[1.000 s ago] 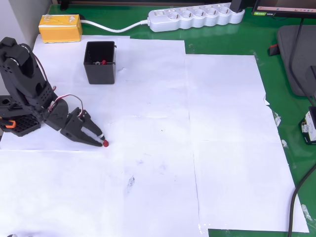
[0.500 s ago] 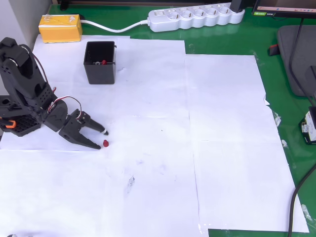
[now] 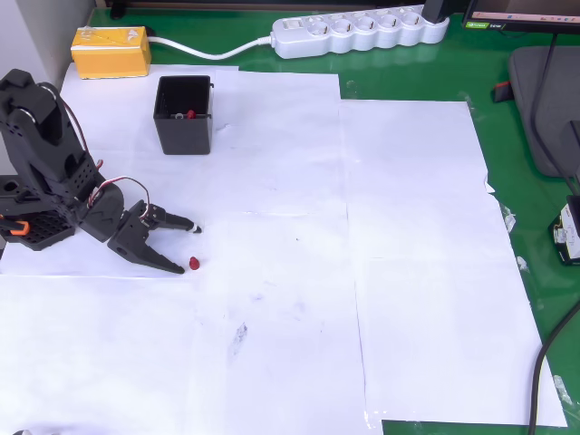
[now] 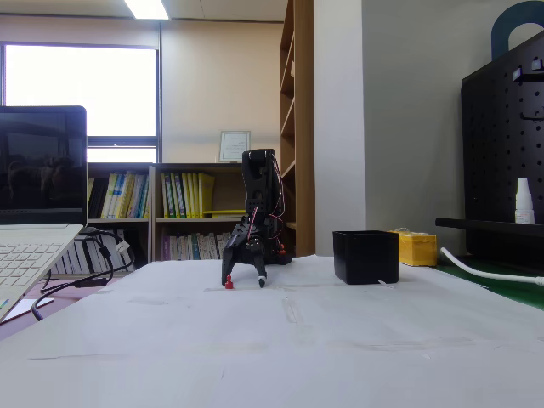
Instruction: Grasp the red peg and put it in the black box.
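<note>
A tiny red peg [image 3: 194, 263] lies on the white paper, just off the tip of the gripper's lower finger; in the fixed view the red peg [image 4: 229, 285] rests by the left fingertip. My black gripper [image 3: 189, 246] is low over the paper and open, its two fingers spread wide with the peg near the mouth but not held. The gripper [image 4: 244, 281] stands with tips down at the paper. The black box [image 3: 183, 114] stands open-topped up the table from the gripper, with something small and red inside. The black box [image 4: 365, 257] sits to the gripper's left.
A yellow block [image 3: 111, 51] lies beyond the box at the table's top left. A white power strip [image 3: 358, 33] and its cable run along the far edge. White paper sheets [image 3: 362, 272] cover the green mat. A laptop [image 4: 34, 229] stands at the left.
The gripper was shut on the peg a second ago. Its fingers have since spread wide, the upper one swinging away. The peg stays on the paper by the lower tip.
</note>
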